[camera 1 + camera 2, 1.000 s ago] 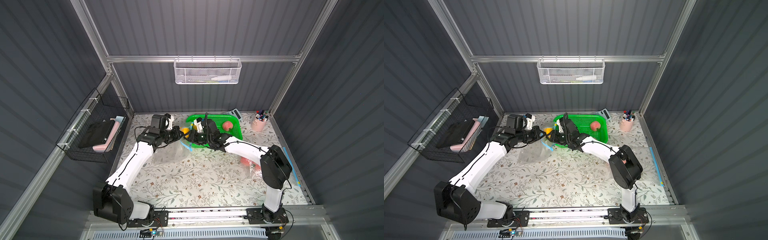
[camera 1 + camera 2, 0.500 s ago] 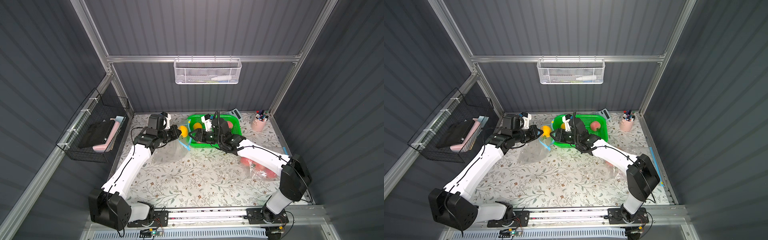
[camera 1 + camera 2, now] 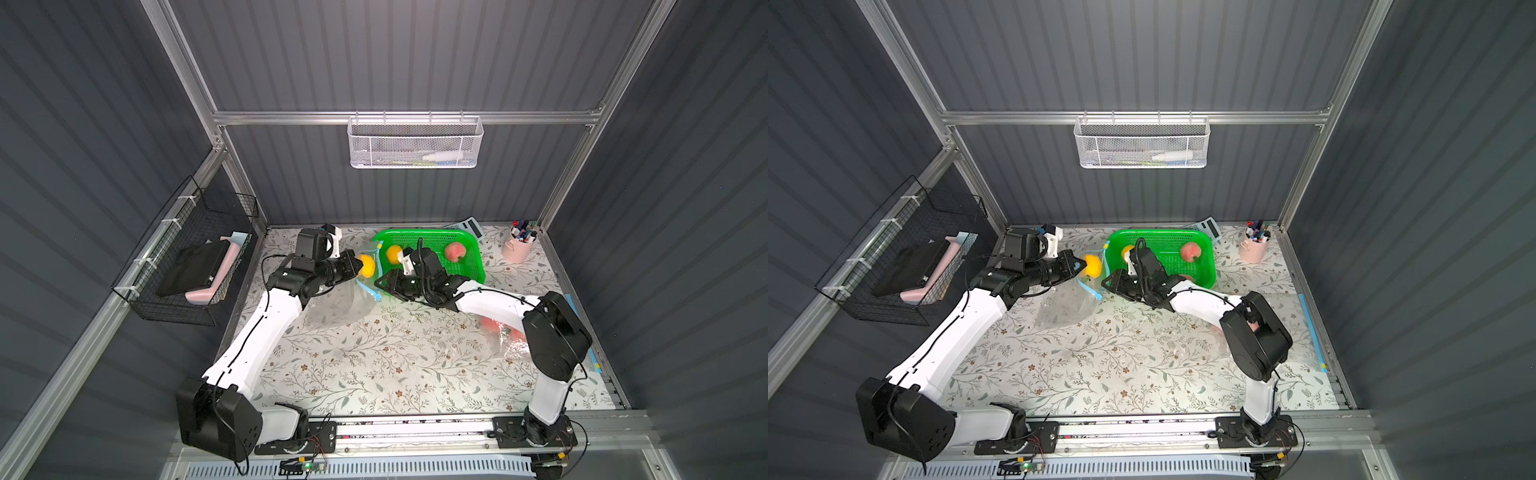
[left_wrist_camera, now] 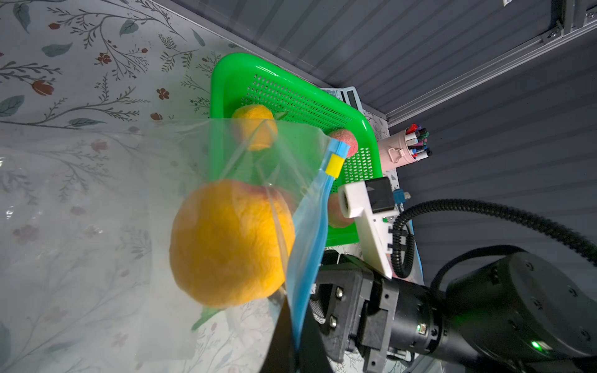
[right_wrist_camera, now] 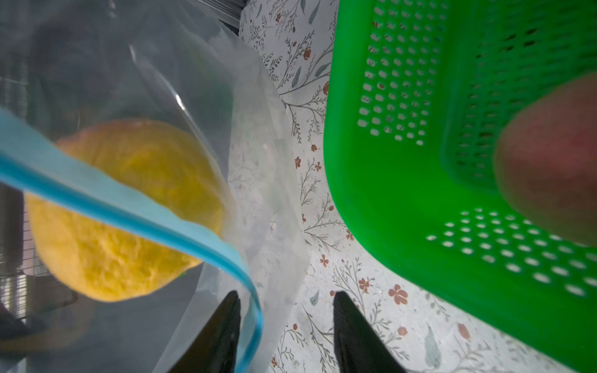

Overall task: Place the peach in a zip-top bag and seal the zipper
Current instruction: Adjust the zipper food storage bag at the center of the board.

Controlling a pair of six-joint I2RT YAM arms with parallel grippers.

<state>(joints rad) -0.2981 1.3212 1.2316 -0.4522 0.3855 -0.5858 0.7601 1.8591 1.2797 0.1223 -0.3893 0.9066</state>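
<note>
At the green perforated plastic basket's (image 3: 436,245) nine o'clock, both top views show the clear zip-top bag (image 3: 336,307) holding the round yellow-orange peach (image 3: 367,266); wrist views alone show the left gripper (image 4: 295,323) clamped on its blue zipper strip (image 4: 308,232), the right gripper (image 5: 286,300) parted astride it.

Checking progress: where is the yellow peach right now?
In a top view, the yellow peach sits inside the zip-top bag, just left of the green basket.

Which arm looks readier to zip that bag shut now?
Probably the right. The right gripper stands open beside the blue zipper strip, holding nothing; the left gripper is clamped on the bag, holding it.
</note>
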